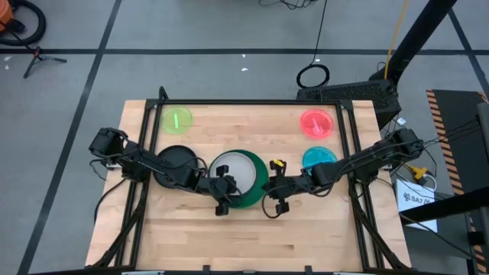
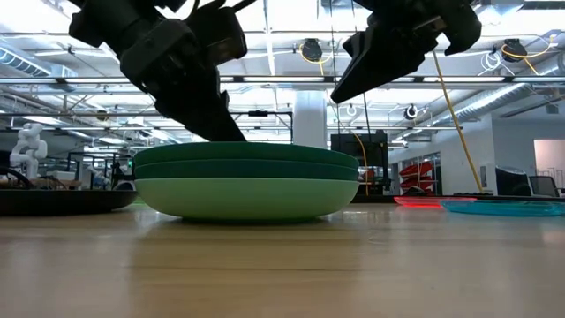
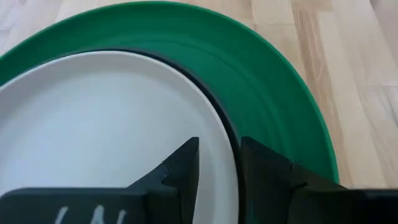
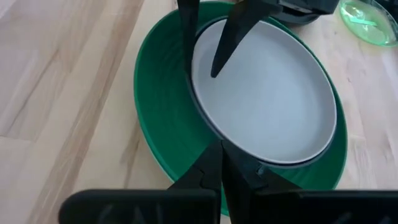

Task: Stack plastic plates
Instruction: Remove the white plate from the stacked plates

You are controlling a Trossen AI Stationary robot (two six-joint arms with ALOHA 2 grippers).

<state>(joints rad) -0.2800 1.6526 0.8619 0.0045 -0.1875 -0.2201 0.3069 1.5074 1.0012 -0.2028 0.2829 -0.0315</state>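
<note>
Three large plates are stacked mid-table (image 2: pixel 247 181): a mint one at the bottom (image 2: pixel 247 201) and two dark green ones above it (image 1: pixel 260 186). A dark grey plate (image 4: pixel 203 115) lies on them, with the white plate (image 1: pixel 238 169) flat on top. My left gripper (image 1: pixel 223 189) stands at the white plate's near-left rim, its fingers nearly shut astride it. My right gripper (image 1: pixel 276 195) is shut and hovers above the stack's near-right rim (image 4: pixel 222 165), touching nothing. The black plate (image 1: pixel 176 158) lies to the left of the stack. My left gripper has the white plate's near-left rim (image 3: pixel 229 163) between its two fingers (image 3: pixel 186 163), one on the plate's inside and one outside over the green plate (image 3: pixel 273 81). The fingers slant down from the table's left. The plate lies flat on the stack.
The lime plate (image 1: pixel 176 119) lies at the far left, the red plate (image 1: pixel 316 122) at the far right, and the cyan plate (image 1: pixel 318 158) just in front of the red one. Bare wood stretches along the near edge. A black frame borders the table.
</note>
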